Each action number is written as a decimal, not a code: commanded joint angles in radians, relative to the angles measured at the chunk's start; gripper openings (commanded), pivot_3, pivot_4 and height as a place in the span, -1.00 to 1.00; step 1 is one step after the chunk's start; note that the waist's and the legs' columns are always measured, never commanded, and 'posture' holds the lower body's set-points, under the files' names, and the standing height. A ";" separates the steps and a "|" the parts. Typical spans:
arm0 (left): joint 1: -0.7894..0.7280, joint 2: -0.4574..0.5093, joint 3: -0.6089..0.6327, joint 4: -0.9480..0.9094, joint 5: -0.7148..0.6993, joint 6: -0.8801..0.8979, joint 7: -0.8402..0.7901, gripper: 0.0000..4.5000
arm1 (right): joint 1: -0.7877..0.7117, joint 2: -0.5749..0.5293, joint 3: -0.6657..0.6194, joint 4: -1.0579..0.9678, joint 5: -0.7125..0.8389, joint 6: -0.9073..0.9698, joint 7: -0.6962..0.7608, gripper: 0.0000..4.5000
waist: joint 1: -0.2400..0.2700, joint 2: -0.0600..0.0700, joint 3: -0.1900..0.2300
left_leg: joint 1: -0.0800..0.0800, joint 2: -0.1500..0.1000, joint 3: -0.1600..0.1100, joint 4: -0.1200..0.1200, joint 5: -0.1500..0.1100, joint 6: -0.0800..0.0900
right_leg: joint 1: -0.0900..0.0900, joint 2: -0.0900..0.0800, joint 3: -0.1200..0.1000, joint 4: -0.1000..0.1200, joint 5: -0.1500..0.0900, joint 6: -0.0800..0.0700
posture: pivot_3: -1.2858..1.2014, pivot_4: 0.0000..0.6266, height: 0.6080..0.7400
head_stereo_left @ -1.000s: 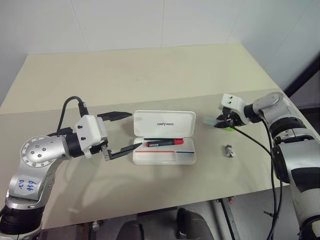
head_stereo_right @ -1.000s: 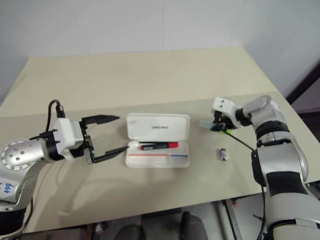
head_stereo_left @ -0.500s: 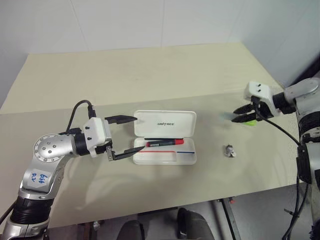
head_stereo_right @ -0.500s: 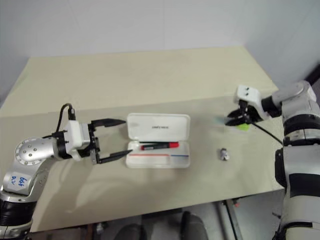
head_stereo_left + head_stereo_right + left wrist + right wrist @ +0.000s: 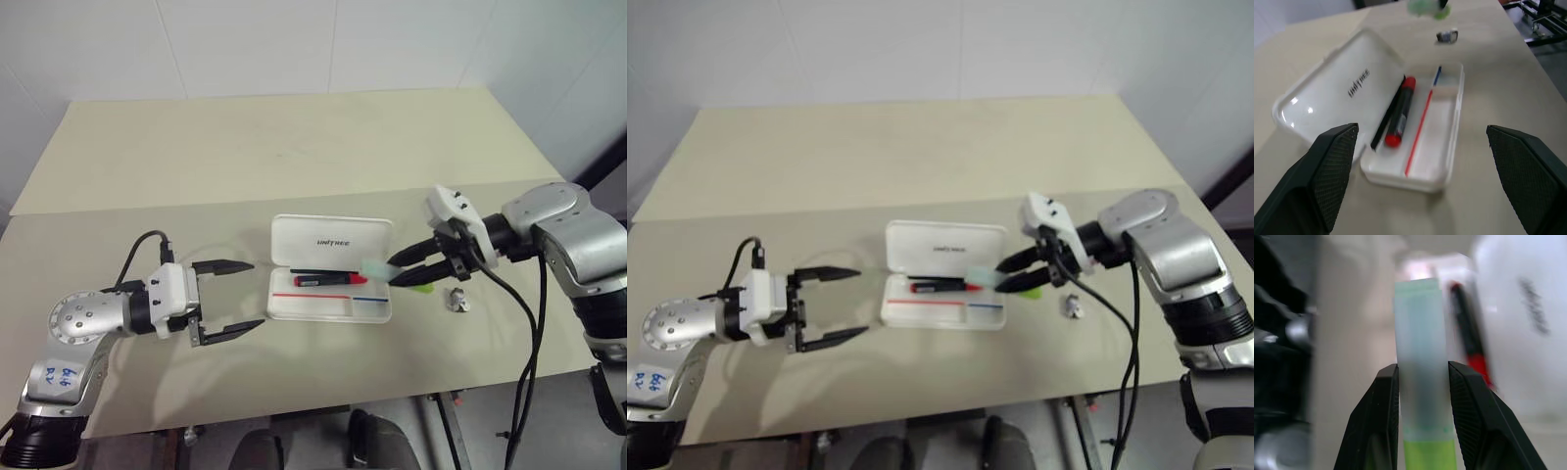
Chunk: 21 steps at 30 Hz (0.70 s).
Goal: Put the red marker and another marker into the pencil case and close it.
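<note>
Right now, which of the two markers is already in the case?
The red marker, lying in the open pencil case; the green-capped highlighter is held above it by the right gripper.

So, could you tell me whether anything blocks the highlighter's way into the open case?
Nothing visible does. The right gripper holds the highlighter at the case's right end; the lid is open, and the red marker lies along the hinge side, leaving the front free.
</note>
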 commanded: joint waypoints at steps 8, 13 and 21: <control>0.040 0.017 0.003 -0.021 0.028 -0.046 0.000 1.00 | -0.023 0.110 0.101 -0.072 -0.019 0.067 -0.139 -0.50 | -0.002 -0.003 -0.002 | 0.000 0.000 0.001 0.000 0.000 0.000 | -0.002 0.000 0.000 0.001 0.000 0.000 | 0.03 -0.52 1.00; 0.055 0.018 0.010 -0.038 0.028 -0.038 0.014 1.00 | -0.091 0.211 0.214 -0.013 -0.113 0.031 -0.204 -0.50 | -0.008 -0.005 -0.003 | 0.000 0.000 0.002 0.000 0.000 0.000 | -0.003 0.000 0.000 0.002 0.000 0.000 | 0.03 -0.52 1.00; 0.066 0.015 0.008 -0.057 0.029 -0.027 0.035 1.00 | -0.161 0.299 0.284 0.017 -0.156 0.042 -0.217 -0.50 | -0.005 -0.005 -0.003 | -0.001 0.000 0.002 -0.001 0.000 0.000 | -0.005 0.000 0.000 0.003 0.000 0.000 | 0.03 -0.52 1.00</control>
